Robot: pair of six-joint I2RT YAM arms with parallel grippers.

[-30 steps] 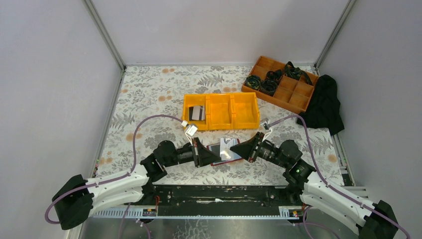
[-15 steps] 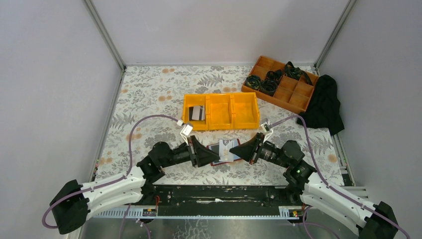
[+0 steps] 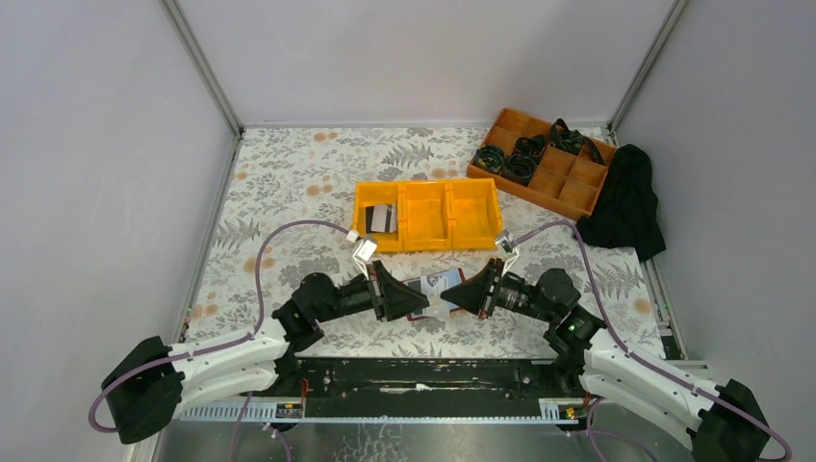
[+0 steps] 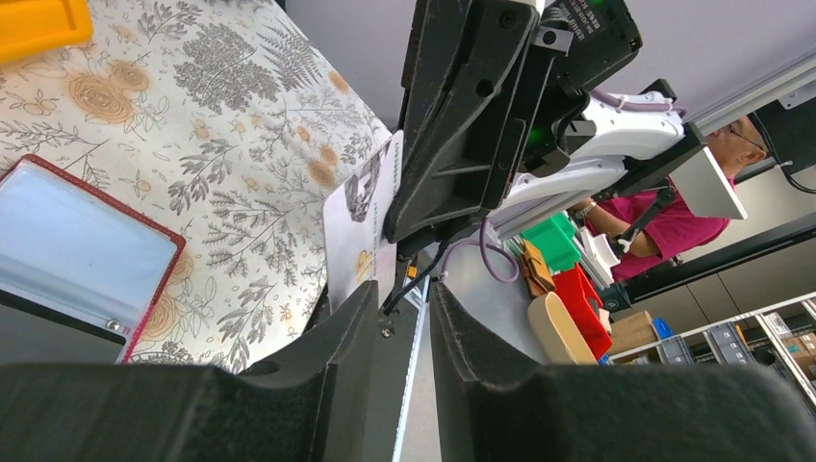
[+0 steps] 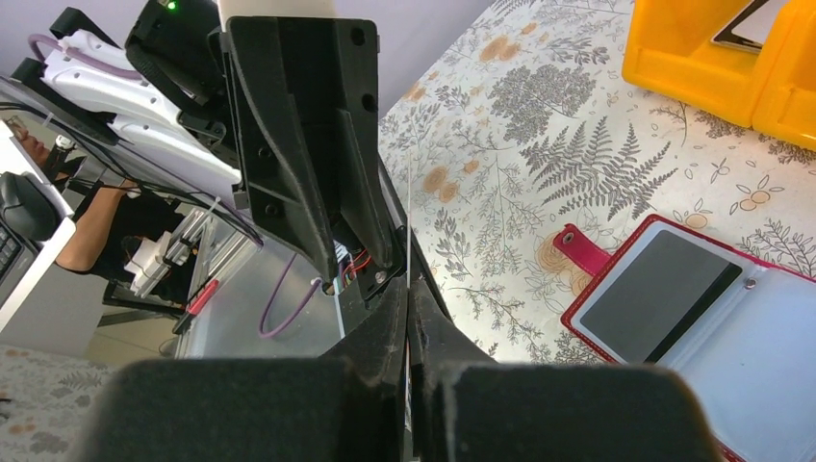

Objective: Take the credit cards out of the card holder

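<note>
We saw a floral table cover (image 3: 308,173) between grey walls (image 3: 96,144). The card holder (image 5: 693,318) lay open on it. The right gripper (image 5: 407,289) pinched a pale credit card (image 4: 358,226). The left gripper (image 4: 402,298) seemingly gaped, empty.

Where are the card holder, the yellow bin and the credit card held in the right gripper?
card holder (image 4: 82,245), left wrist view, on its clear inner sleeve.
yellow bin (image 3: 428,241), top external view, on its front wall.
credit card (image 4: 358,226), left wrist view, on its printed white face.
</note>
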